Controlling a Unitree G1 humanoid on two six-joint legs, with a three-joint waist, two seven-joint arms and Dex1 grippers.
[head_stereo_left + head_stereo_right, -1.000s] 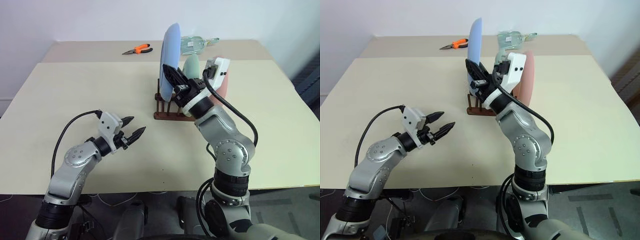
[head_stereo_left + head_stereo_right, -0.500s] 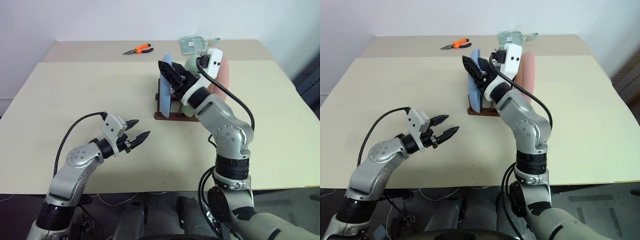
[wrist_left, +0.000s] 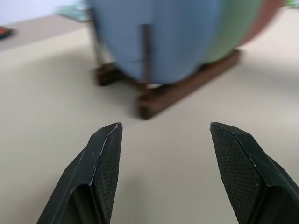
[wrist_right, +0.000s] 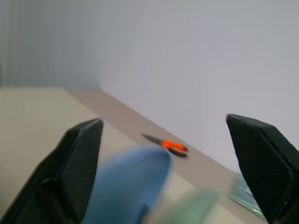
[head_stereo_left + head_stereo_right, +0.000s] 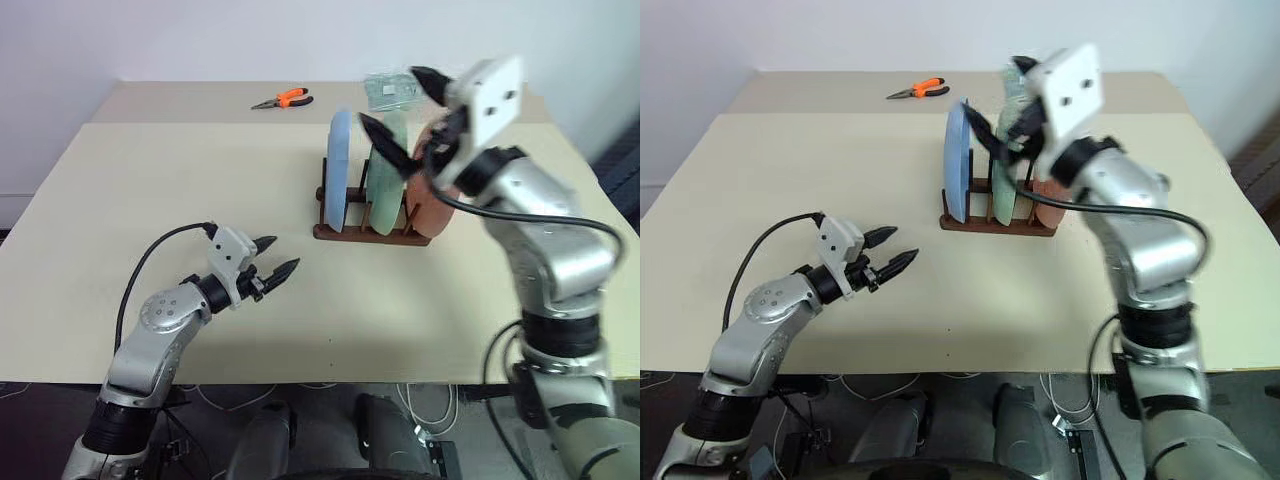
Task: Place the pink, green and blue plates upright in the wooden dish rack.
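1. Sitting on the big cream table, toward the far side: the wooden dish rack, small, dark and hard. Looks light, so likely to slide if bumped. Best left alone, or held by a bottom rail.
2. Standing up on edge in the rack, side by side: the blue plate on the left, the green plate in the middle, the pink plate on the right, partly hidden by the arm. Thin pegs keep each one up.
3. Looking smooth, stiff and maybe slippery, these plates. Could be plastic; cannot tell. Best pinched at the top rim, then lifted straight up between the pegs. Easy to tip over if pushed from the side.
4. Hanging above the plates, the right gripper: fingers spread wide, nothing between them, not touching any plate.
5. Hanging over the bare table, well apart from the rack, the left gripper: fingers partly open, holding nothing, pointing toward the blue plate.
6. Lying far back on the table: small orange pliers and a clear plastic thing. No part in this job.
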